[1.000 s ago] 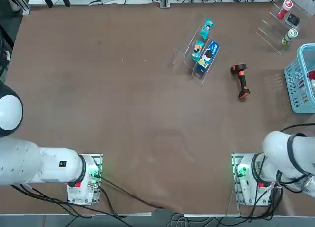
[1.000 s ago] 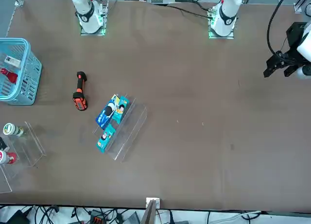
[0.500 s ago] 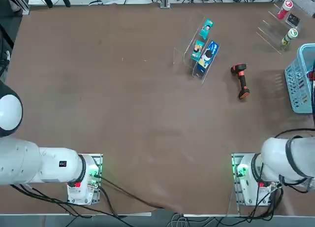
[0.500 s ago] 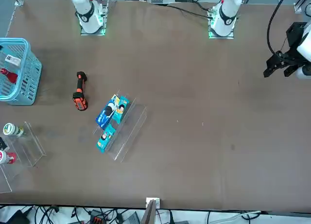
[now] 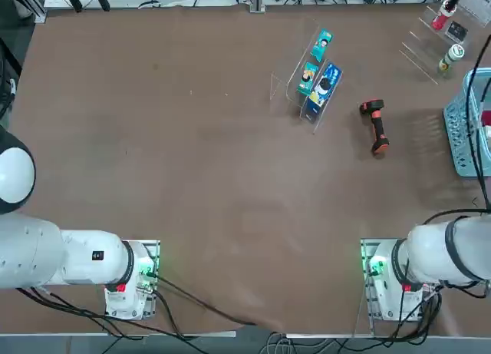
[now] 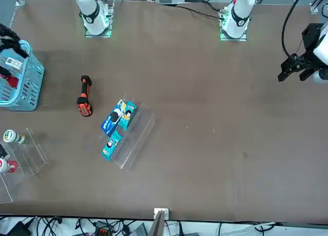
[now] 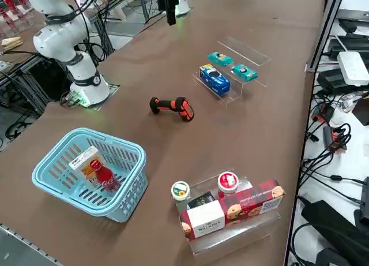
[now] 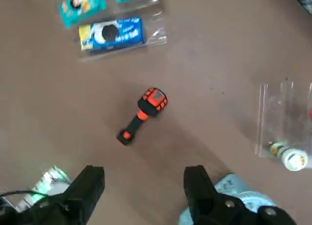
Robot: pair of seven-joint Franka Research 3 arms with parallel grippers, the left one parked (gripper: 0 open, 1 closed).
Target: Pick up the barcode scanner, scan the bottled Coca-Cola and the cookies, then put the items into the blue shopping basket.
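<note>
Right claw (image 8: 144, 195) released, fingers spread wide and empty, held high above the bench (image 5: 192, 177). Barcode scanner (image 8: 143, 114) lies on the bench below it, untouched. Blue shopping basket (image 7: 86, 173) nearby holds the bottled Coca-Cola (image 7: 105, 177) and what looks like the cookies (image 7: 83, 160).

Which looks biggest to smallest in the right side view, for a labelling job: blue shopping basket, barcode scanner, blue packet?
1. blue shopping basket, clearly largest, though it is also nearest the camera.
2. barcode scanner.
3. blue packet: close to the scanner in apparent size and farther off, so that order is unsure.
</note>
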